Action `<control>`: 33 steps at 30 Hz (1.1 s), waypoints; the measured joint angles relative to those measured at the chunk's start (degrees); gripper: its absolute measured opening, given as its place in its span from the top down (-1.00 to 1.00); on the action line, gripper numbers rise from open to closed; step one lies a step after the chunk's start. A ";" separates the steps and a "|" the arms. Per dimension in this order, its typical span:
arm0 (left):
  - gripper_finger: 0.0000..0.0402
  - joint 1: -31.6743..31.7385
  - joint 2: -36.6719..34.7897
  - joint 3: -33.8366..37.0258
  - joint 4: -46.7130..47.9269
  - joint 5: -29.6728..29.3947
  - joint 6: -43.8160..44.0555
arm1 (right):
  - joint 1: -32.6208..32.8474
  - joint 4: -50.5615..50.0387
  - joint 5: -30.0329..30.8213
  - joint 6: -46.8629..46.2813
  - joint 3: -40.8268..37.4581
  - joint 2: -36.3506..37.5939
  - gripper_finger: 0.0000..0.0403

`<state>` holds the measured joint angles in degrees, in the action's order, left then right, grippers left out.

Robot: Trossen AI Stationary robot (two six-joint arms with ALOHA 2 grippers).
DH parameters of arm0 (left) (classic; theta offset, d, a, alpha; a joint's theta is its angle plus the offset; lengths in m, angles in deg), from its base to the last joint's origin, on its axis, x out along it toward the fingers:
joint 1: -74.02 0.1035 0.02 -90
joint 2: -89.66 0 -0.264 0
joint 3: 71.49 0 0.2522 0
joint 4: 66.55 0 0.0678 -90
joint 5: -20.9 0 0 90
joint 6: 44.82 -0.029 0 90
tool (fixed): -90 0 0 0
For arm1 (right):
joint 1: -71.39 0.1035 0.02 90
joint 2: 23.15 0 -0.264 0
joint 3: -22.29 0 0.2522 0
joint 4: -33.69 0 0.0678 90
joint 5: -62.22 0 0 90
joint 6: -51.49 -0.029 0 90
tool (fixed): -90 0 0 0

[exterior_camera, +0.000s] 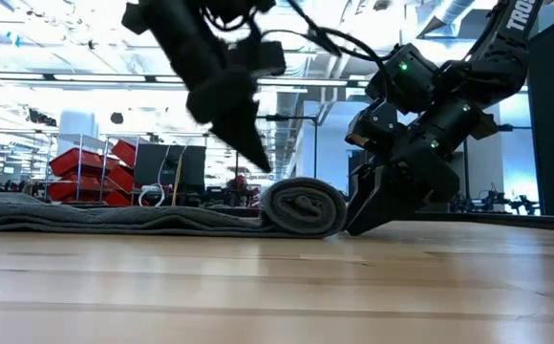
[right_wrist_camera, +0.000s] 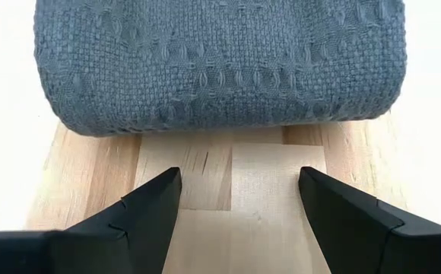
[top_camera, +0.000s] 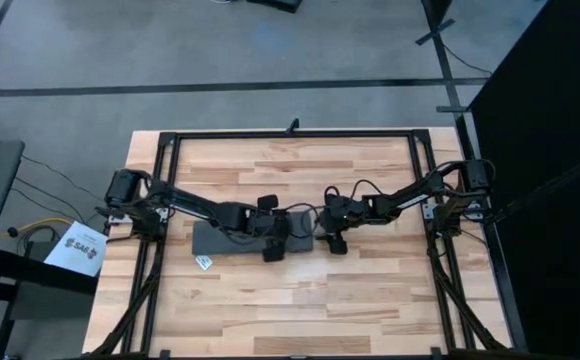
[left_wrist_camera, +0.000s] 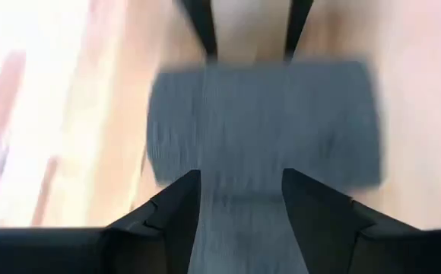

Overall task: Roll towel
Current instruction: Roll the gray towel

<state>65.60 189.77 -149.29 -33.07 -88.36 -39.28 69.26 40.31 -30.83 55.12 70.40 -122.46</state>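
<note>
Two dark six-joint arms reaching inward over the pale wooden plank worktop (top_camera: 290,310), meeting near its middle. Between them, the patterned dark grey soft towel (top_camera: 232,240), partly rolled: flat length spread toward the left, rolled end (exterior_camera: 304,207) at the right, spiral showing in the low view. Small white label tag (top_camera: 204,262) poking out at the near left corner of the flat part.

Left gripper (top_camera: 273,244) poised over the towel near the roll, tilted down, jaws apart, with grey cloth visible between and beyond its fingers (left_wrist_camera: 167,221) in the left wrist view. Contact with the cloth not clear from the blur there.

Right gripper (top_camera: 334,236) just right of the roll, low against the worktop, jaws spread wide and holding nothing. Bare wood between its fingers (right_wrist_camera: 148,209) in the right wrist view, with the woven grey roll (right_wrist_camera: 220,65) lying across just ahead of the tips, not between them. In the low view, right gripper (exterior_camera: 371,210) angled down, tip at the worktop right beside the roll.

Black metal frame (top_camera: 295,133) bordering the worktop. Red shelving and bins (exterior_camera: 91,162) in the room beyond, far behind the flat cloth.
</note>
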 joint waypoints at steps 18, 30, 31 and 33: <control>0.14 1.05 9.15 5.70 -12.57 0.87 -0.73 | 0.26 0.29 0.00 -0.67 0.00 -0.03 -0.28; 0.14 1.55 9.44 16.01 -34.94 1.16 1.87 | 0.53 4.84 -0.15 -0.76 -0.02 -0.52 -0.28; 0.14 1.62 9.44 16.16 -35.03 1.25 1.91 | 0.45 5.53 -0.15 -0.69 -0.03 -0.49 -0.28; 0.14 1.65 9.47 16.21 -35.09 1.24 2.08 | 0.22 5.98 -0.17 -0.40 0.30 -0.26 -0.28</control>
<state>67.25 199.24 -133.08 -68.16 -87.12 -37.20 69.48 46.28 -30.99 54.72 70.70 -122.72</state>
